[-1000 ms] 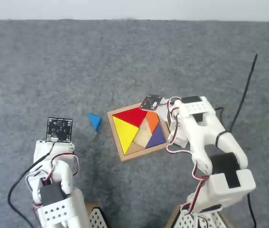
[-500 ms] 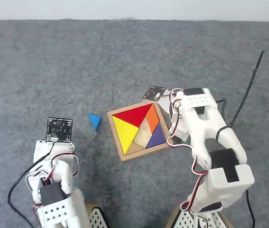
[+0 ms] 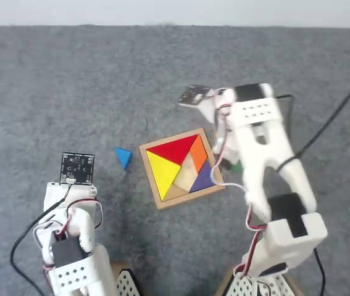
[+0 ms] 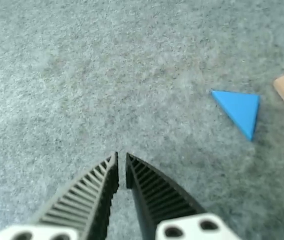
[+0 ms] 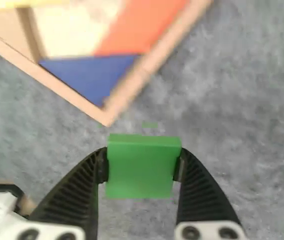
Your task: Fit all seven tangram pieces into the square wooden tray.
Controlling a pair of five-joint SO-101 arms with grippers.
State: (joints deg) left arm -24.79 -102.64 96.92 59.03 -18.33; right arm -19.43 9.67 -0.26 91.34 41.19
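The square wooden tray (image 3: 156,198) lies mid-table and holds red, yellow, orange, purple and pale pieces. In the right wrist view my right gripper (image 5: 140,159) is shut on a green square piece (image 5: 139,172), held above the carpet just off the tray's corner (image 5: 112,111), by the purple triangle (image 5: 89,72). In the high view a sliver of the green piece (image 3: 237,165) shows under the right arm, beside the tray's right edge. A blue triangle (image 3: 123,157) lies on the carpet left of the tray. My left gripper (image 4: 122,162) is shut and empty, short of the blue triangle (image 4: 239,110).
Grey carpet covers the whole table. The left arm (image 3: 71,209) rests at the near left. The right arm (image 3: 261,142) arches over the carpet right of the tray, with a black cable (image 3: 338,114) trailing to the right. Open carpet lies beyond the tray.
The right arm has risen and swung away from the tray's far corner, toward the far side; the green piece now shows beside the tray's right edge. The left arm has not moved.
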